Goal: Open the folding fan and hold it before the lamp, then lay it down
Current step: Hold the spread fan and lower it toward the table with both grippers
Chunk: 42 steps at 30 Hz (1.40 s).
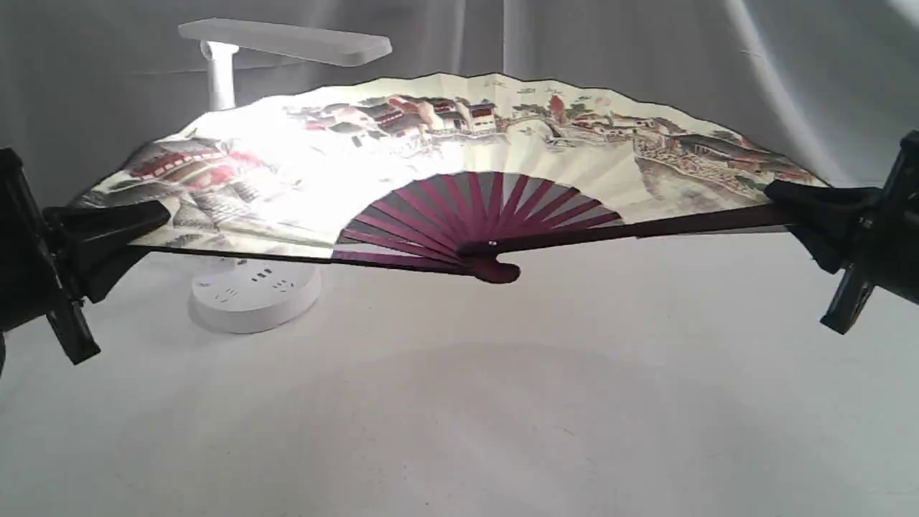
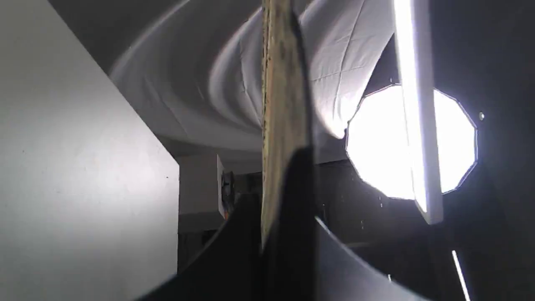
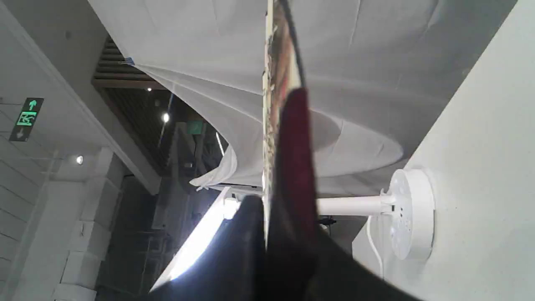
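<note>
The folding fan (image 1: 459, 154) is spread fully open and held up above the table, its painted village side facing the exterior view, maroon ribs meeting at the pivot low in the middle. My left gripper (image 1: 136, 226) is shut on the fan's left guard and my right gripper (image 1: 793, 205) is shut on its right guard. The lamp (image 1: 237, 79) stands behind the fan's left half, lit, glowing through the paper; its round base (image 1: 255, 294) shows below. Both wrist views see the fan (image 2: 276, 125) edge-on (image 3: 278, 138) between the fingers, with the lamp head (image 2: 418, 108) beyond, and in the right one the lamp stem (image 3: 351, 205) too.
The table is bare and white, and a white cloth hangs as a backdrop (image 1: 646, 43). The lamp's white cord (image 3: 372, 242) runs from the lamp's base. A round bright studio light (image 2: 376, 142) shines behind the lamp head in the left wrist view.
</note>
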{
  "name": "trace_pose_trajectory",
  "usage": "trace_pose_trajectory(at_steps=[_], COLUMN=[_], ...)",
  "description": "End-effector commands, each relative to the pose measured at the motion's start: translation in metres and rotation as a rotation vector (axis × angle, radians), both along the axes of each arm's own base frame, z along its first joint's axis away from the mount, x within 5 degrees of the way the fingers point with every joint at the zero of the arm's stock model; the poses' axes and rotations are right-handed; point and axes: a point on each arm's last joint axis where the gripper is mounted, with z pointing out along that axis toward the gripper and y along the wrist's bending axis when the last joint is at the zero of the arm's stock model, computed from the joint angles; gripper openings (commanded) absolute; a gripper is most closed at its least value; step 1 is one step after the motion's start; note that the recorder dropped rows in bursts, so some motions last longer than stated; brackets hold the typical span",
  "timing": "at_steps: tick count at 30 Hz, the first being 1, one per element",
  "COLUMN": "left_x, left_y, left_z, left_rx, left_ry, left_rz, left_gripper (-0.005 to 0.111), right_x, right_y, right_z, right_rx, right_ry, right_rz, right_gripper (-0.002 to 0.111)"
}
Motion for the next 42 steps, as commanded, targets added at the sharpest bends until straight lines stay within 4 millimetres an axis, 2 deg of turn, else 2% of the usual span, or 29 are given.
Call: trace_pose_trajectory(at_steps=[1, 6, 15, 18, 23, 25, 29, 33, 37, 42], left_x=[0.001, -0.001, -0.001, -0.002, -0.010, -0.013, -0.021, -0.023, -0.024, -0.023], left_y=[0.019, 0.018, 0.017, 0.016, 0.016, 0.018, 0.021, 0.019, 0.021, 0.022], left_z=[0.023, 0.029, 0.026, 0.012, -0.005, -0.018, -0.041, -0.061, -0.089, -0.118], left_rx=[-0.083, -0.077, -0.051, 0.066, 0.098, 0.181, 0.276, 0.300, 0.352, 0.364], left_ry=[-0.053, -0.069, -0.053, 0.032, 0.107, 0.165, 0.254, 0.315, 0.406, 0.455], left_rz=[0.151, 0.148, 0.137, 0.118, 0.153, 0.190, 0.222, 0.181, 0.153, 0.143], left_gripper=[0.000, 0.000, 0.000, 0.000, 0.000, 0.000, 0.000, 0.000, 0.000, 0.000], right_x=[0.006, 0.006, 0.005, 0.003, -0.008, -0.012, -0.018, -0.023, -0.033, -0.039], right_y=[-0.024, -0.025, -0.022, -0.022, -0.023, -0.024, -0.024, -0.021, -0.022, -0.024], right_z=[0.006, 0.008, 0.007, 0.005, -0.008, -0.013, -0.027, -0.037, -0.053, -0.065], right_rx=[0.029, 0.030, 0.011, -0.008, 0.004, -0.006, -0.098, -0.165, -0.201, -0.329], right_ry=[-0.003, -0.008, -0.002, 0.008, 0.061, 0.067, 0.111, 0.171, 0.245, 0.295], right_rz=[-0.186, -0.189, -0.164, -0.143, -0.150, -0.167, -0.195, -0.171, -0.235, -0.243], right_gripper=[0.000, 0.000, 0.000, 0.000, 0.000, 0.000, 0.000, 0.000, 0.000, 0.000])
